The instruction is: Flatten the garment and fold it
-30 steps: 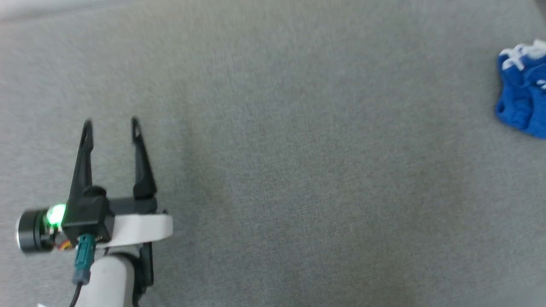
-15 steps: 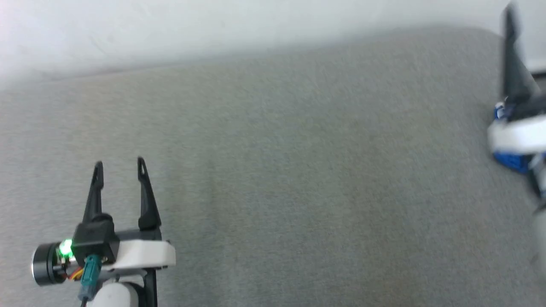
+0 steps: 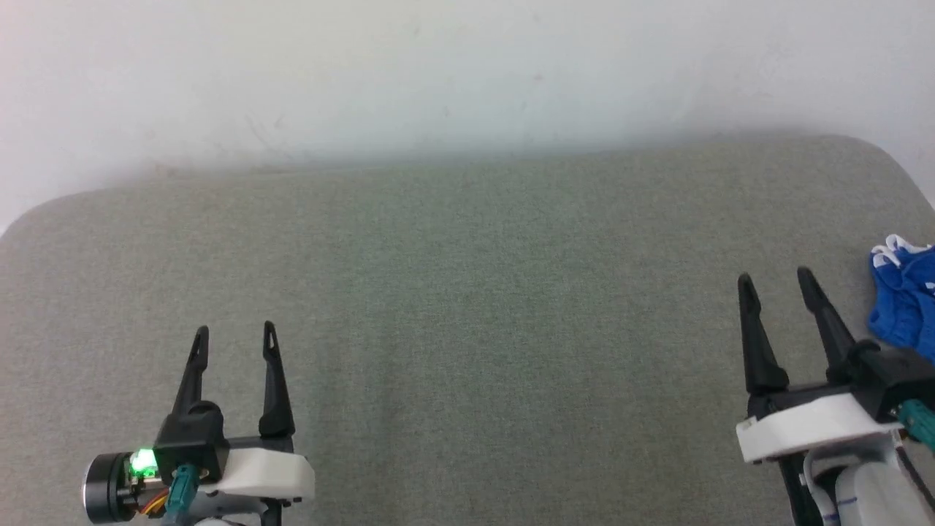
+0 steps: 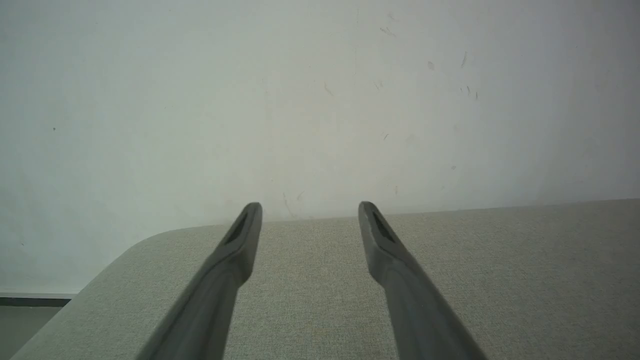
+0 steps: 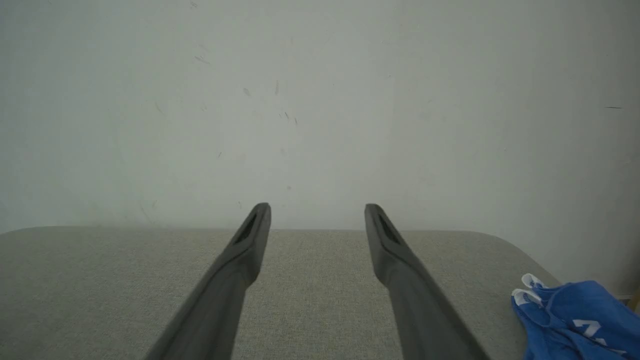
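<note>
We note the garment (image 3: 904, 307) bunched at three o'clock on the tabletop (image 3: 467, 292), untouched. Left gripper (image 3: 234, 337) and right gripper (image 3: 774, 281) fingers wide, empty. Flattening, folding all remain.

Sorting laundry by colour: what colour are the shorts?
The shorts are royal blue with white markings; right wrist view shows them best.
</note>
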Available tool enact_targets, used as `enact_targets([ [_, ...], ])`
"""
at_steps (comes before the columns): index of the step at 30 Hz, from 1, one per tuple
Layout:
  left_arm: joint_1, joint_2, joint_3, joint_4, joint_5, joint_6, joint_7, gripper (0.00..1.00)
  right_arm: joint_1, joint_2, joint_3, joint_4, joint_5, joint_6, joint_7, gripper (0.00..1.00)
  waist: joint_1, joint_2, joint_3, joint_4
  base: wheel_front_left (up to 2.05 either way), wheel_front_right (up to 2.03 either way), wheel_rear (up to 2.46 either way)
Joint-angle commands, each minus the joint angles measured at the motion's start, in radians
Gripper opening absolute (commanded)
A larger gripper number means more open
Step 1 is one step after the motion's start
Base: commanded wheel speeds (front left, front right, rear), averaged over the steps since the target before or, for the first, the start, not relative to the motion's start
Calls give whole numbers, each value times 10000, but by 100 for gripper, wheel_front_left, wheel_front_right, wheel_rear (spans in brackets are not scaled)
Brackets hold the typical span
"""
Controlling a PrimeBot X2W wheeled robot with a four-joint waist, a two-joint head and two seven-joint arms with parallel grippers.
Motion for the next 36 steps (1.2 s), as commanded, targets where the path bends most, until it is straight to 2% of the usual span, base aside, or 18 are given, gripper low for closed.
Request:
enact_targets([
  [1,121,-33,-2,91,83,-82,-47,100,265,104,-97,37,76,-19,-45,100,1,0,-178,153,0,0,0],
  [6,216,-62,-7,224,-11,-289,-47,100,560,216,-131,-117,-75,-19,-45,100,1,0,-221,135,0,0,0],
  [7,49,-46,10,194,-27,-259,1,0,461,199,-132,-63,-67,0,1,0,1,0,-223,137,0,0,0],
  [36,-12,-175,66,125,62,-528,535,0,554,232,-36,-258,-300,-2,535,0,1,0,-237,158,0,0,0],
])
